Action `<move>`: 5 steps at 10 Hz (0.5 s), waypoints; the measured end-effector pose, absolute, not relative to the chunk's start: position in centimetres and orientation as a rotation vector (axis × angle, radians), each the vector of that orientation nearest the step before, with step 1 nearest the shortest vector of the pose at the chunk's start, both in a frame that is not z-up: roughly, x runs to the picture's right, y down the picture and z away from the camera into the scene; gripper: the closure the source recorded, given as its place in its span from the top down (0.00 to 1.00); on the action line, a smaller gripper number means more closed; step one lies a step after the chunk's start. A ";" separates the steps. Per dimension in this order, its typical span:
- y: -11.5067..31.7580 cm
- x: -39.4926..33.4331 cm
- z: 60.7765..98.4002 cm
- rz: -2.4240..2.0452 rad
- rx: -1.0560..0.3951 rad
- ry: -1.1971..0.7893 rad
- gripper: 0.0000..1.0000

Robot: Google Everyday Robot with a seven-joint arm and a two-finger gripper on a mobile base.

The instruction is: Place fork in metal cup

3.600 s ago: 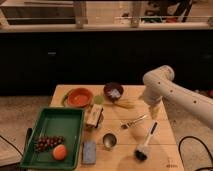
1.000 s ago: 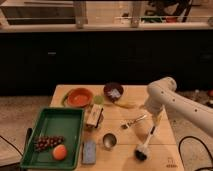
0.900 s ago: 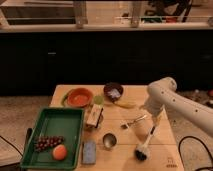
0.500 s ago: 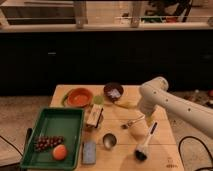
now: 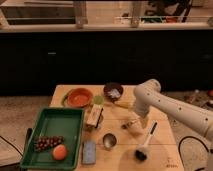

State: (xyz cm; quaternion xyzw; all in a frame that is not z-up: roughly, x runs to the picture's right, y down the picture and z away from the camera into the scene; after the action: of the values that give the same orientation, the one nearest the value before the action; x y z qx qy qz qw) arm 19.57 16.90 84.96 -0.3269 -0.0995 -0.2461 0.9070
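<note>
The metal cup (image 5: 109,141) stands upright near the table's front middle, its grey inside showing. The fork (image 5: 128,124) is a small slim dark-silvery shape lying on the table right of and a little behind the cup, partly hidden by my gripper. My gripper (image 5: 133,121) hangs from the white arm (image 5: 150,97) and is low over the table right at the fork. The white-handled brush (image 5: 146,142) with a black head lies to the right of the cup, in front of the gripper.
A maroon bowl (image 5: 113,91) and an orange bowl (image 5: 79,97) stand at the back. A green tray (image 5: 52,125) at the left holds grapes (image 5: 47,142) and an orange fruit (image 5: 60,152). A tan box (image 5: 94,116) and a grey-blue pad (image 5: 89,151) lie left of the cup.
The arm has swung left and the gripper has come down from right of the fork to the fork's place. The cup and brush have not moved.
</note>
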 end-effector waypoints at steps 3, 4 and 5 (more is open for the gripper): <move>17.6 18.6 86.1 -0.487 -0.692 -0.219 0.80; 17.9 18.4 86.4 -0.480 -0.697 -0.223 0.80; 18.1 18.1 86.7 -0.474 -0.697 -0.229 0.80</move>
State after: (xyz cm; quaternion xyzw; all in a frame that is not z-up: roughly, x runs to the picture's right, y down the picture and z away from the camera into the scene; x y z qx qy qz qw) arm 18.10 18.06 86.73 -0.3375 -0.1107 -0.2295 0.9062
